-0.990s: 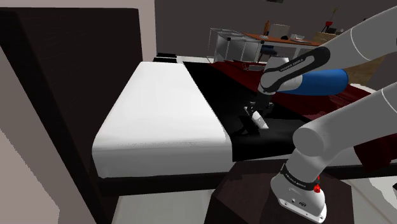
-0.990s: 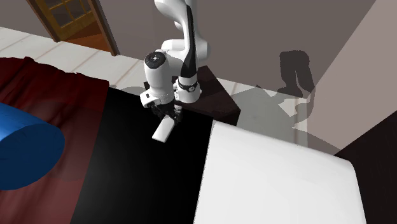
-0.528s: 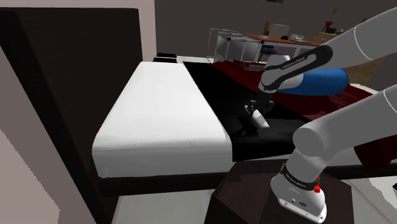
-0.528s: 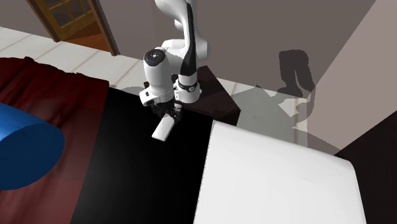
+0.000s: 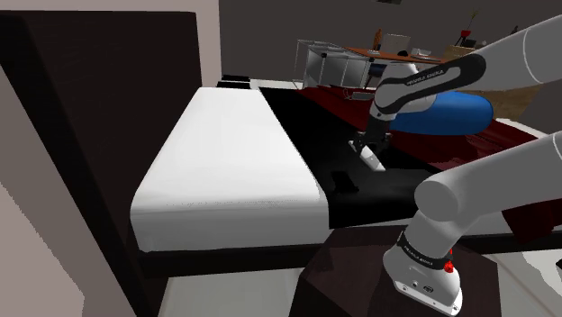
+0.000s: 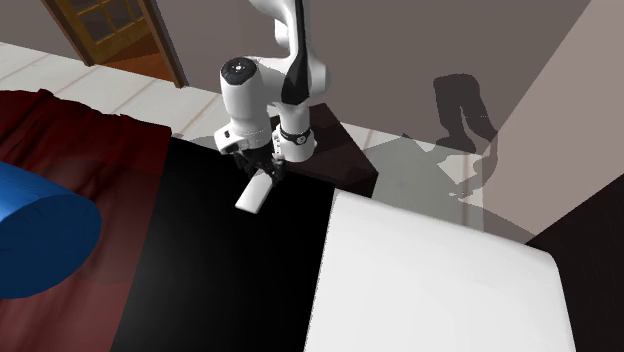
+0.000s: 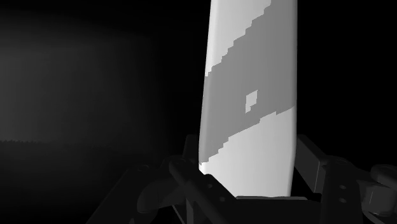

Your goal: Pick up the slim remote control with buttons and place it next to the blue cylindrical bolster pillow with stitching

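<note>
two fingers clamped on pale remote; blue bolster near in shoulder view

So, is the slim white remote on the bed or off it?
Off it: the slim white remote hangs clasped in the black gripper, above the black bedcover.

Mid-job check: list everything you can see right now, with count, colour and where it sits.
black cover: one, black, the bed's middle strip
white bedding: one, white, beside the black cover
dark red blanket: one, dark red, on the black cover's other side
remote control: one, white and grey, hanging just above the black cover
bolster pillow: one, blue, on the dark red blanket, apart from the remote control
desk: one, brown top, beyond the bed
door: one, brown wood, second exterior view's upper left
stand: one, dark, at the bed's edge
arm: one, white
claw: one, black, shut on the remote control
</note>
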`<control>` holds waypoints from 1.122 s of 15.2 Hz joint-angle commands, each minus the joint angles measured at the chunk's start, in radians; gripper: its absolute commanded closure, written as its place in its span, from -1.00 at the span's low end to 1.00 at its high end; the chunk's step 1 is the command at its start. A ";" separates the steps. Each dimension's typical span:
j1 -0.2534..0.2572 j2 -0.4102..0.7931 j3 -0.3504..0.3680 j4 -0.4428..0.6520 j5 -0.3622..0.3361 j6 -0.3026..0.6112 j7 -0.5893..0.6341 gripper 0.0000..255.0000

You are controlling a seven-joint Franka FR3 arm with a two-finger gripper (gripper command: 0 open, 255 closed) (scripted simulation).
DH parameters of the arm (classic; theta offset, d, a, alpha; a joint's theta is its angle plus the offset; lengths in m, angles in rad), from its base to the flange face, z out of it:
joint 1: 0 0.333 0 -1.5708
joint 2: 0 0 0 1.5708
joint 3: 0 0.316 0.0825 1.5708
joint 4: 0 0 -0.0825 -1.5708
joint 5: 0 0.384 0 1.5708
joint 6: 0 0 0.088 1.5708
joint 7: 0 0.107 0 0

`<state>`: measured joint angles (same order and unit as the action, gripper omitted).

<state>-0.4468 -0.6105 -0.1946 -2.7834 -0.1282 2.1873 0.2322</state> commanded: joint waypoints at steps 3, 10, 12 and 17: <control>0.000 -0.031 0.006 0.036 0.004 -0.068 0.000 1.00; 0.003 -0.072 0.018 0.107 0.012 -0.179 0.000 1.00; 0.003 -0.080 0.021 0.129 0.015 -0.209 0.000 1.00; 0.006 -0.095 0.028 0.187 0.021 -0.282 -0.001 1.00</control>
<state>-0.4418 -0.7055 -0.1678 -2.6099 -0.1089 1.9188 0.2320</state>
